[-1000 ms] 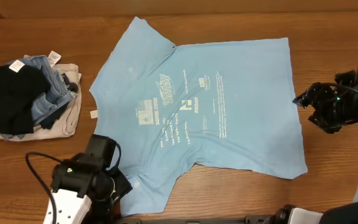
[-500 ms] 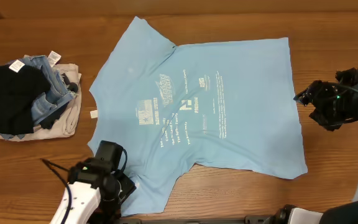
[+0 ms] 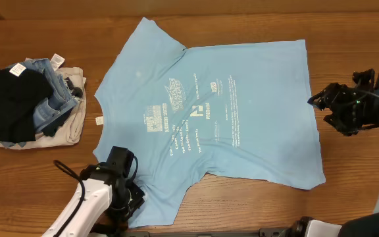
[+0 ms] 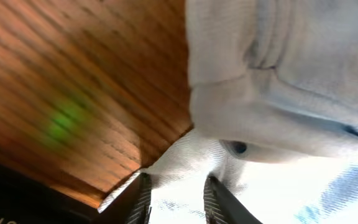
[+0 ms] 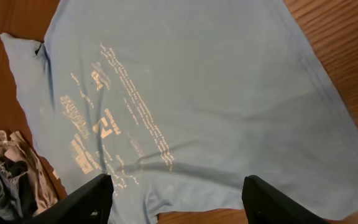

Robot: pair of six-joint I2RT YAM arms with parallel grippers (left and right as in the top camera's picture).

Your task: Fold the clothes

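Note:
The light sky-blue T-shirt [image 3: 242, 131] lies spread flat on the wooden table, print side up, with its collar to the left and its hem to the right. My left gripper [image 3: 131, 192] is down on the near sleeve at the shirt's lower left corner. In the left wrist view my left gripper [image 4: 176, 194] has its jaws drawn close with pale, bunched shirt cloth [image 4: 278, 93] between them. My right gripper [image 3: 318, 104] hovers just off the hem's right edge, open and empty. In the right wrist view my right gripper [image 5: 176, 202] looks down over the shirt [image 5: 197, 93].
A pile of other clothes [image 3: 31, 105], black, denim and beige, lies at the table's left side and also shows in the right wrist view [image 5: 5, 171]. A small white tag [image 3: 99, 120] lies on the wood by the shirt's shoulder.
My left arm has moved forward and down onto the near sleeve. My right gripper has shifted slightly toward the hem. The shirt lies as before.

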